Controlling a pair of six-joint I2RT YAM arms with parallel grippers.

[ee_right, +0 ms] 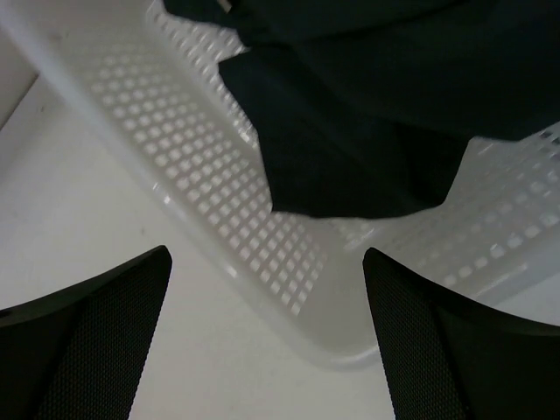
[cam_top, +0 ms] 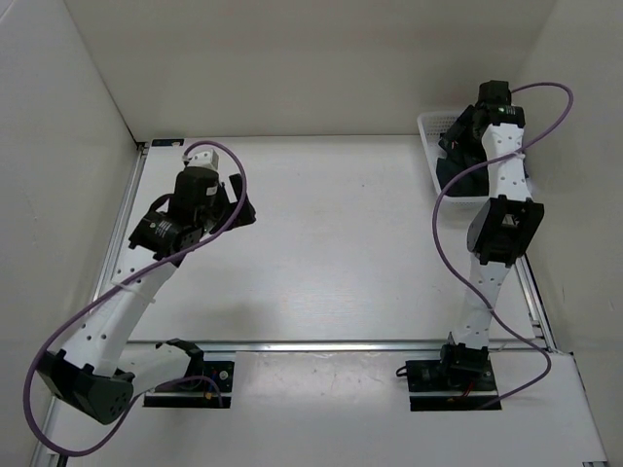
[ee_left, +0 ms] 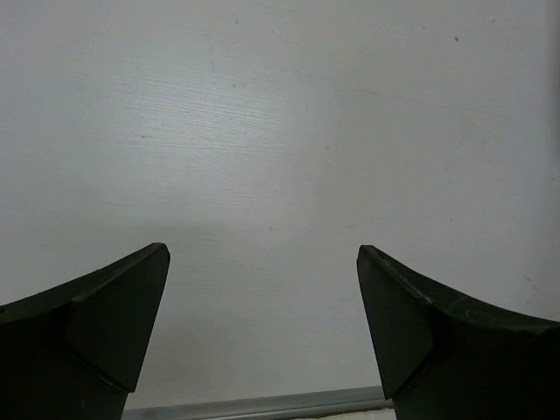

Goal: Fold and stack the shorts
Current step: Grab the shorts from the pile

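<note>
shorts [ee_right: 367, 114] cropped at top edge — basket [ee_right: 219, 201] cropped too

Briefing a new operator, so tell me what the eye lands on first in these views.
The dark navy shorts lie bunched in the white mesh basket at the far right corner of the table, the right gripper open close over them. On the left, the left gripper hangs open above the plain white top.

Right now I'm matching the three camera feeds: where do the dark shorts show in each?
Top external: shorts at far right, in the white basket.
Left wrist: not in it.
Right wrist: shorts at top centre, against the basket's mesh.
Shared landmark: the white basket, top external and right wrist.
</note>
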